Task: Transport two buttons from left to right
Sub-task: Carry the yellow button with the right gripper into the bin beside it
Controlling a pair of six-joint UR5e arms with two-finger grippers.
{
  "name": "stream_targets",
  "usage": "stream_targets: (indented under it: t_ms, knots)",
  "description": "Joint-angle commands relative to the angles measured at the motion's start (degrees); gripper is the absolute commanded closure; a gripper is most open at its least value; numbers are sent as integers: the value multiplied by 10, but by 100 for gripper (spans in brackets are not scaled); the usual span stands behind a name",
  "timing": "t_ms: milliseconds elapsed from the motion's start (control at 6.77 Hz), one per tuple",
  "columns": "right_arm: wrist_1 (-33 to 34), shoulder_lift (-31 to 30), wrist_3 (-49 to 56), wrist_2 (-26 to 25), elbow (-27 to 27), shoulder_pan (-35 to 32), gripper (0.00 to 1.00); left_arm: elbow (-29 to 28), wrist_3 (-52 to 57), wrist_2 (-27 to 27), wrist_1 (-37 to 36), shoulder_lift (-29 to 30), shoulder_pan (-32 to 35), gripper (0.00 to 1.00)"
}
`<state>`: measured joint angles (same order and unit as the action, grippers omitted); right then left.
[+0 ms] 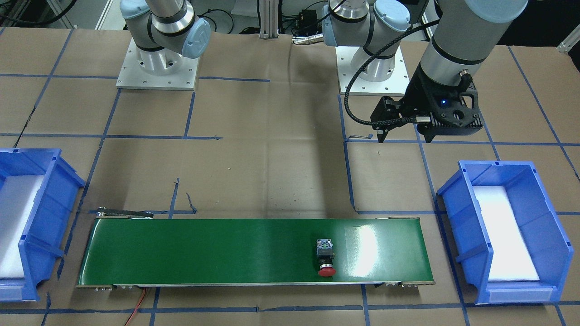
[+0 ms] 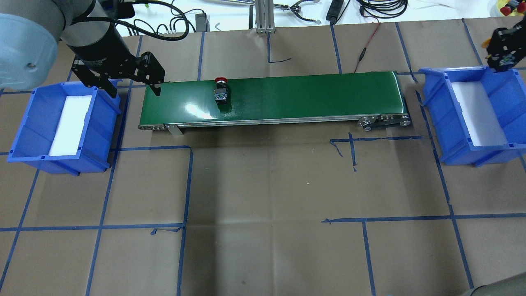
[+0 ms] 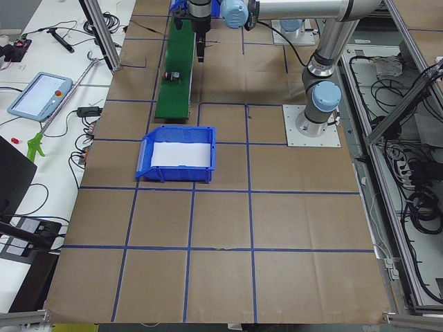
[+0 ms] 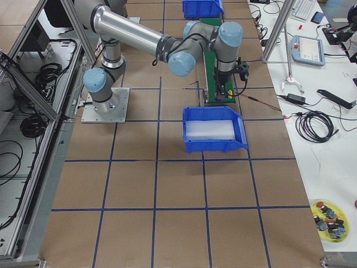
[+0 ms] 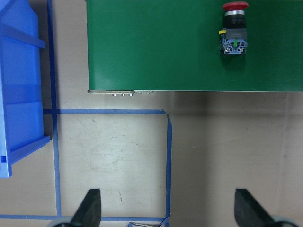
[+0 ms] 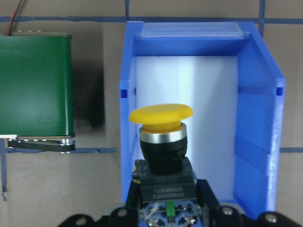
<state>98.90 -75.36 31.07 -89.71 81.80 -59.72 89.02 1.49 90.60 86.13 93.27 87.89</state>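
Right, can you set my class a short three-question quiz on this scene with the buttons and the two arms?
1. True or false: the red button lies on its side on the green belt.
2. What does the right pincer hold? A) the yellow button B) a blue bin C) nothing
3. Fill the gap: the left pincer hangs empty with its jaws ____.

Key: 1 true; 2 A; 3 open.
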Motion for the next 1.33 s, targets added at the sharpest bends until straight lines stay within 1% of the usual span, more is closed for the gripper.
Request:
stream_targets:
  t_ms: [0,148,295,443,591,886,1182]
  knots:
    - [39,15,43,5,34,39,97,-2,0,0,0,2,0,0]
    - [115,17,92,6,86,40,97,-2,0,0,0,2,0,0]
    - [167,15,97,5,144,41,97,-3,0,-1,0,2,0,0]
    - [188,16,98,2,171,41,97,-4,0,0,0,2,0,0]
    - [191,17,98,2,189,42,97,-5,0,0,0,2,0,0]
    - [192,33,97,6,209,67,96,-5,0,0,0,2,0,0]
    - [192,45,97,4,222,68,96,0,0,-3,0,-1,0,0]
